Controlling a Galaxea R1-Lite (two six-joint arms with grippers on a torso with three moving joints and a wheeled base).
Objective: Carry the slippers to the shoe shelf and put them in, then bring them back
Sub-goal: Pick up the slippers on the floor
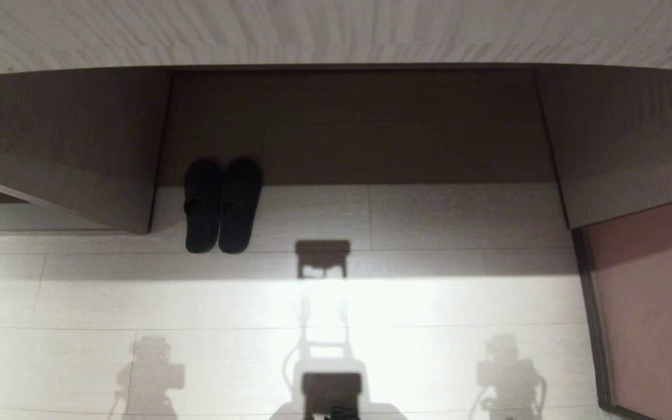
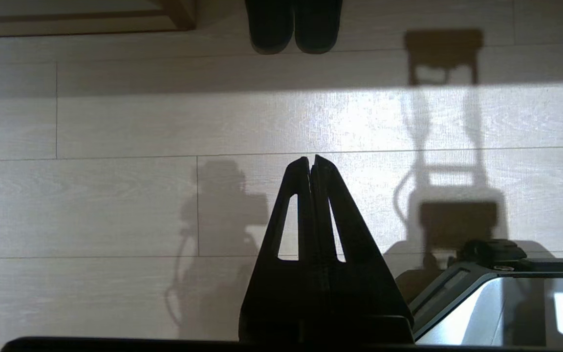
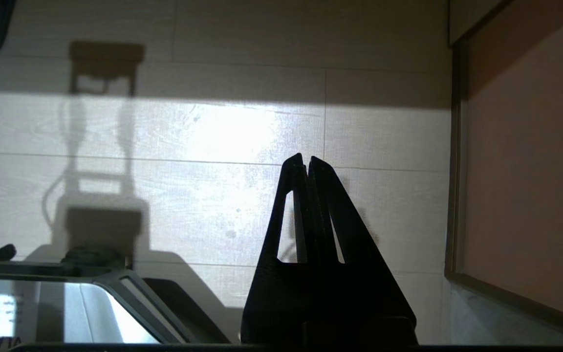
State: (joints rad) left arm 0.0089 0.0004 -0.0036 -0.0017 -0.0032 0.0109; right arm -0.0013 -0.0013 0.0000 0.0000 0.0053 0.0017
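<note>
The slippers [image 1: 219,204], a plain black pair, lie side by side on the pale floor. Their toes reach just under the desk's knee recess [image 1: 353,125], near its left wall. The left wrist view shows their heels [image 2: 293,29] well ahead of my left gripper [image 2: 311,159], which is shut and empty above bare floor. My right gripper [image 3: 306,159] is shut and empty too, off to the slippers' right. Neither gripper shows in the head view. A low opening at the far left looks like the shoe shelf [image 1: 21,217], mostly cut off by the picture's edge.
The desk top [image 1: 336,29] overhangs the recess, with side panels [image 1: 622,140] on both sides. A pinkish panel with a dark frame [image 1: 657,303] stands on the right. My own base [image 2: 482,303] sits between the arms, and its shadow falls on the floor.
</note>
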